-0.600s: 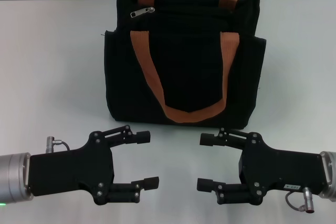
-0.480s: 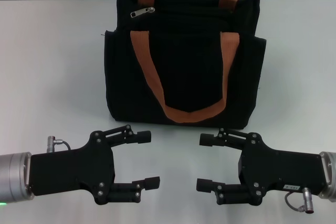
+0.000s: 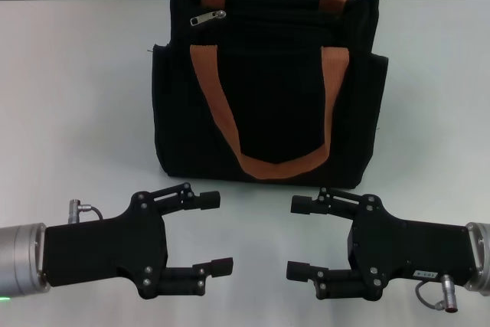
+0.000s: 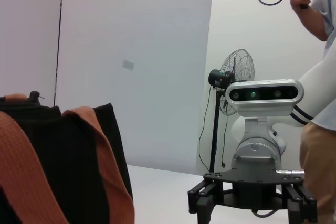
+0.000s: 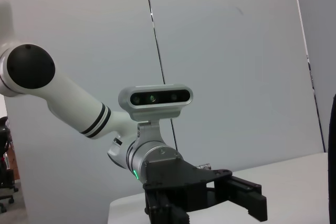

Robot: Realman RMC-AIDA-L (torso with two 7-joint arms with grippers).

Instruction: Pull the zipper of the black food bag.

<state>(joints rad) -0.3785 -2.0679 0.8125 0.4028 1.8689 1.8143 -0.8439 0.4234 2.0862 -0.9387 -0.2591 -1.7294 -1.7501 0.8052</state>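
Observation:
The black food bag (image 3: 268, 74) stands upright on the white table in the head view, with two orange-brown handles. Its small silver zipper (image 3: 208, 17) lies at the top left of the bag on the zip line. My left gripper (image 3: 217, 232) is open and empty near the front left of the table, just in front of the bag. My right gripper (image 3: 297, 237) is open and empty at the front right, facing the left one. The left wrist view shows the bag's side (image 4: 63, 166) and the right gripper (image 4: 252, 203). The right wrist view shows the left gripper (image 5: 210, 195).
The white table (image 3: 76, 97) runs out on both sides of the bag, with a pale wall behind. In the left wrist view a standing fan (image 4: 233, 72) and a person (image 4: 317, 77) are off beyond the table.

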